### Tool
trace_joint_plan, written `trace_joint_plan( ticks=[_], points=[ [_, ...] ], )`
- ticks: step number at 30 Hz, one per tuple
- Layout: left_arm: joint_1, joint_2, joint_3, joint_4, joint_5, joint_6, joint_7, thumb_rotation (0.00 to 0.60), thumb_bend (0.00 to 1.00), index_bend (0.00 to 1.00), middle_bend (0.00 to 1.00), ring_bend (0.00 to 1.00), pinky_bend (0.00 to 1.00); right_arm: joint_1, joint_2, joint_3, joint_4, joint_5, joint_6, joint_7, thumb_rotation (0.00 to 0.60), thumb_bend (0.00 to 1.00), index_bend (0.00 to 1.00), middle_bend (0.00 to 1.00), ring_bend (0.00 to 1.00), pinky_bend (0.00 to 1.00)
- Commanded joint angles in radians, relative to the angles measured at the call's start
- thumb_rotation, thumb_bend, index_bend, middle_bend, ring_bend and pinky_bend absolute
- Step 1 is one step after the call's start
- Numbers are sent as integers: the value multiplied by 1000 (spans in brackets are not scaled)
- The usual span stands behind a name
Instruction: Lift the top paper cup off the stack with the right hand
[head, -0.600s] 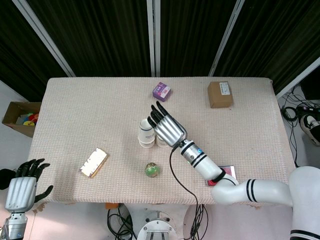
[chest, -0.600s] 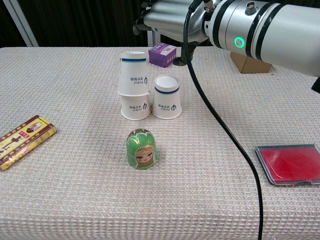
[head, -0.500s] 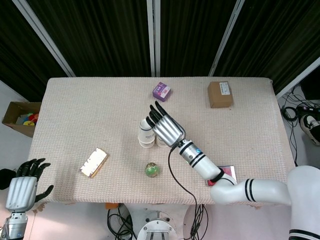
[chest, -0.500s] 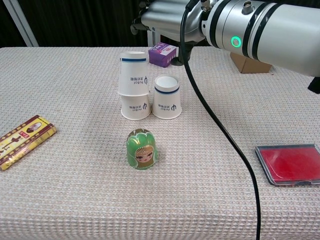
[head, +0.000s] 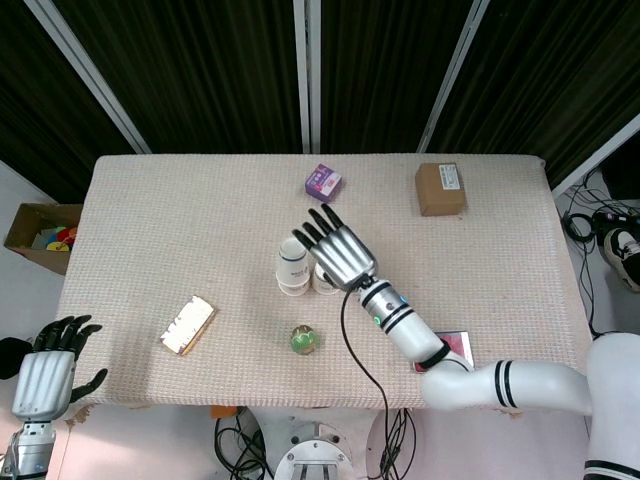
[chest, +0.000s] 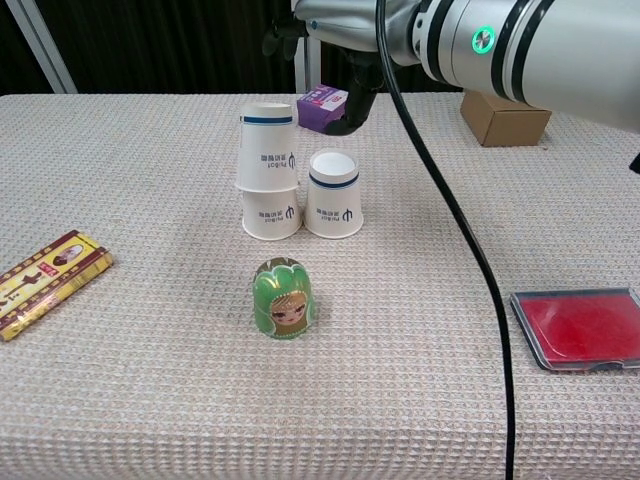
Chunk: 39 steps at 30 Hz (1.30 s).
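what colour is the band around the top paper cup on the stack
Dark blue, around the white top paper cup; clearest in the chest view.

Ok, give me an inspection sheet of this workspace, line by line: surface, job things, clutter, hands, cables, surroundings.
Surface: table under a beige woven cloth.
Job's things: stack of inverted paper cups with the top cup not yet lifted; a single inverted cup stands beside it.
Clutter: green doll figure, snack bar, red case, purple box, cardboard box.
Hands: right hand above the cups, fingers spread, holding nothing; left hand off the table's near left corner, holding nothing.
Cables: black cable trails from the right arm above the table.
Surroundings: dark curtains behind; open carton of toys on the floor.
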Motion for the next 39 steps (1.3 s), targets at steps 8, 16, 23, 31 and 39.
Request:
trace_joint_plan(
  ticks=[8, 16, 23, 31, 39],
  points=[
    [5, 1, -2, 12, -26, -9, -10, 600, 176, 278, 188, 138, 169, 51, 7, 125, 50, 309, -203, 347, 600, 137, 35, 164, 0, 0],
    [3, 11, 1, 8, -34, -21, 4, 600, 176, 278, 188, 138, 169, 153, 42, 83, 129, 393, -294, 377, 600, 187, 36, 159, 0, 0],
    [6, 13, 2, 5, -48, -28, 4, 600, 176, 278, 188, 138, 169, 261, 48, 10, 189, 473, -324, 348, 600, 205, 61, 161, 0, 0],
    [8, 15, 1, 8, -56, -30, 1, 600, 176, 278, 188, 138, 169, 315, 54, -42, 220, 511, -352, 382, 600, 215, 111, 181, 0, 0],
    [12, 13, 0, 13, -63, -28, -5, 600, 176, 278, 188, 138, 169, 342, 37, -72, 254, 495, -359, 424, 600, 230, 154, 206, 0, 0]
  ],
)
